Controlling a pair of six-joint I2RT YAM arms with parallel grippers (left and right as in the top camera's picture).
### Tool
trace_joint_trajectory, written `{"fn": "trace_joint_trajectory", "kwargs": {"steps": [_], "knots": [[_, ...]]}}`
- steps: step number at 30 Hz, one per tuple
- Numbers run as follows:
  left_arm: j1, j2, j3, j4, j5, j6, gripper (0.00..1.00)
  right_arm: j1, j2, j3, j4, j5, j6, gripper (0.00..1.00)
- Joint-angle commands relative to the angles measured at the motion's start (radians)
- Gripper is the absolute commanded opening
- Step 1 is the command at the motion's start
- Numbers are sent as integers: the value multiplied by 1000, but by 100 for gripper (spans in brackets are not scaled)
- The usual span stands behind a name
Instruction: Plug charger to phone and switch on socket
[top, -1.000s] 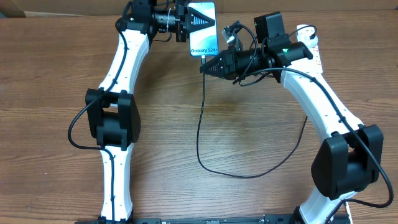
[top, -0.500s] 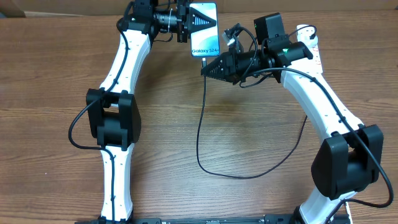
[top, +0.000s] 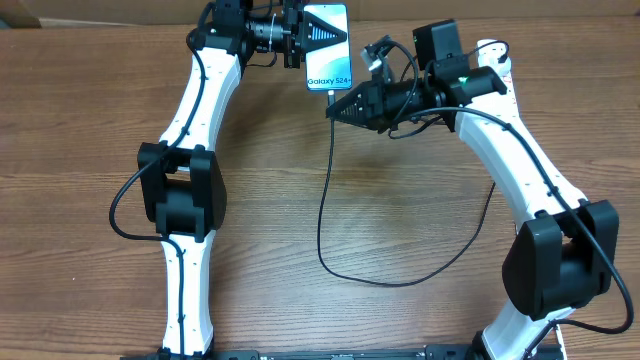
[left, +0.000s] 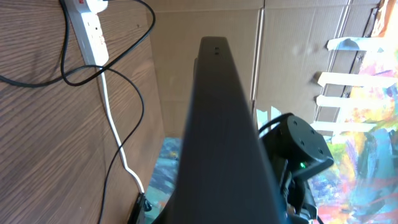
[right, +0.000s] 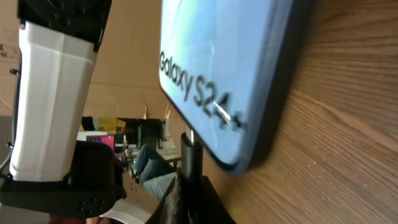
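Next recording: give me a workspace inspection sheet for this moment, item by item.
Surface: brown wooden table.
Job's things: phone lit, tilted up off the table; charger tip at the phone's lower edge, seating unclear; socket on the far side by the right arm.
Clutter: nothing seen.
Claws: left claw shut on the phone; right claw shut on the charger near its tip.
Cables: charger lead loops across the table; white cord trails from the socket.
Surroundings: cardboard panels behind the table.
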Motion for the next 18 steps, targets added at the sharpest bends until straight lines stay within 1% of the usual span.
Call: {"fn": "trace_joint_trajectory", "kwargs": {"steps": [1,18], "knots": [[6,-30,28,8,31,-17,4,-20,-23,23,5,-26,5,4],[6,-30,28,8,31,-18,4,-5,-23,23,-9,-19,0,4]]}}
